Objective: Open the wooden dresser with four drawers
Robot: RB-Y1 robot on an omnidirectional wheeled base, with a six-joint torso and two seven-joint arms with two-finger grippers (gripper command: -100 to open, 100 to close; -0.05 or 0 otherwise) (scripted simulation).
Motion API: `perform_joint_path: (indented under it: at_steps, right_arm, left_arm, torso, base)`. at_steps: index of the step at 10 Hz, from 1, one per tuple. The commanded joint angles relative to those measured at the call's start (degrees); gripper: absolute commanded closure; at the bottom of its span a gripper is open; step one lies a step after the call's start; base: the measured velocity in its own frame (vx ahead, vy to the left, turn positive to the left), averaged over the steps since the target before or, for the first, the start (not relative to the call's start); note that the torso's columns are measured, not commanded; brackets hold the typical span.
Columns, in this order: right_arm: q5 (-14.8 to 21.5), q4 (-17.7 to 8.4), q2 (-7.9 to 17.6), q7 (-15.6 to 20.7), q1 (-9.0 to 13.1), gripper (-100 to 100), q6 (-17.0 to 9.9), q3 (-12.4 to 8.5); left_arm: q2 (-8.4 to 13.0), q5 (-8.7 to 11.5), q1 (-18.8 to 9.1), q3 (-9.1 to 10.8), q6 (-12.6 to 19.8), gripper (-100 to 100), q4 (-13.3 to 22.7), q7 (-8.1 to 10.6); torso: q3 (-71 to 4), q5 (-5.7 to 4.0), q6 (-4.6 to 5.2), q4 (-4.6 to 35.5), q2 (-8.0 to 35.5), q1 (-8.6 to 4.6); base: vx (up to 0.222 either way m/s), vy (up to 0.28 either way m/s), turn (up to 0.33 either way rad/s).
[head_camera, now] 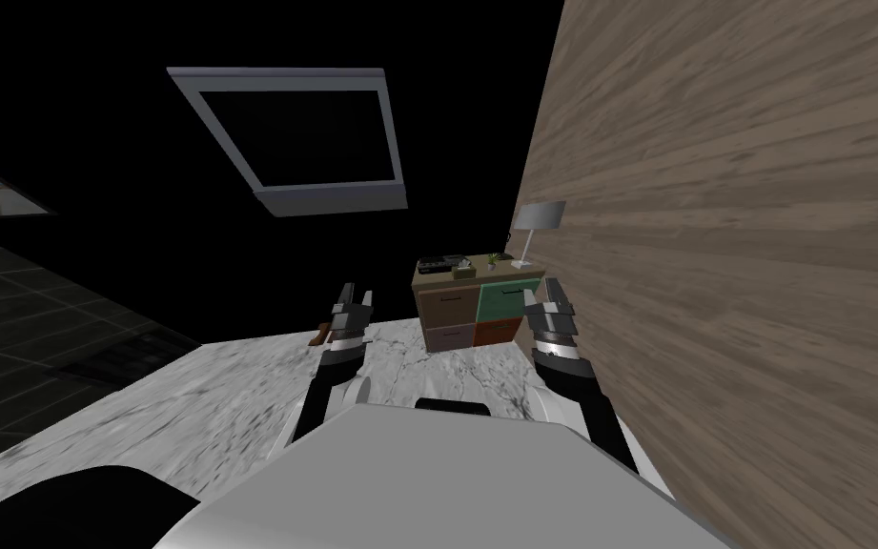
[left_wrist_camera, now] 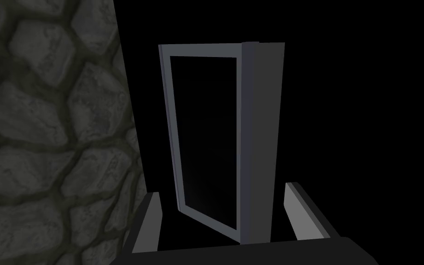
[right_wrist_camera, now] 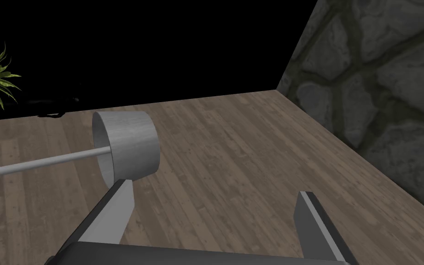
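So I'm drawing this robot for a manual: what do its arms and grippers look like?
Both forearms are black, with grey-and-white banded wrists. The left gripper and right gripper match: a dark box bearing two thin, flat, light grey fingers with slanted tips. No cables or markings show.

The dresser (head_camera: 473, 303) has a tan top and four differently coloured drawer fronts: brown and green above, dull mauve and rust-orange below. The lamp (head_camera: 537, 217) has a grey shade and a white base. The plank wall (head_camera: 732, 238) shows brown wood grain. The floor (head_camera: 236, 400) is white marble veined with grey.
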State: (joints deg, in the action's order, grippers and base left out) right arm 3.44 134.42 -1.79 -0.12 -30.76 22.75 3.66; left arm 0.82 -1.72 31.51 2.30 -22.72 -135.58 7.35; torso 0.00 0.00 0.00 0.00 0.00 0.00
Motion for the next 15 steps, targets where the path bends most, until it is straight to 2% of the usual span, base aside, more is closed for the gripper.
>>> perform_joint_path:
  at_steps: [1, 9, 10, 12, 15]
  right_arm:
    - [0.0, 0.0, 0.0, 0.0, 0.0, 0, 0.0, 0.0]
    - [0.0, 0.0, 0.0, 0.0, 0.0, 0, 0.0, 0.0]
    - [0.4, -0.2, 2.4, 0.9, 0.1, -100, 0.3, -0.2]
    - [1.5, -0.6, 5.6, 3.2, 0.4, -100, 0.9, -0.8]
    - [4.2, -1.9, 9.5, 8.1, 1.0, -100, 2.5, -2.2]
  left_arm:
    - [0.0, 0.0, 0.0, 0.00, 0.0, 0, 0.0, 0.00]
    - [0.0, 0.0, 0.0, 0.00, 0.0, 0, 0.0, 0.00]
    - [0.0, 0.0, 0.0, 0.00, 0.0, 0, 0.0, 0.00]
    - [0.0, 0.0, 0.0, 0.00, 0.0, 0, 0.0, 0.00]
    - [0.0, 0.0, 0.0, 0.00, 0.0, 0, 0.0, 0.00]
  torso:
    - [-4.7, 0.00, 0.00, 2.3, 2.3, 0.00]
    - [-70.7, 0.00, 0.00, 35.4, 35.4, 0.00]
    - [-79.2, 0.00, 0.00, 39.6, 39.6, 0.00]
    - [-84.3, 0.01, 0.00, 42.0, 42.0, 0.03]
    - [-84.6, 0.01, 0.00, 42.3, 42.2, 0.03]
  base:
    - [0.000, 0.000, 0.000]
    - [0.000, 0.000, 0.000]
    - [0.020, 0.006, -0.020]
    - [0.042, 0.020, -0.034]
    - [0.080, 0.032, -0.050]
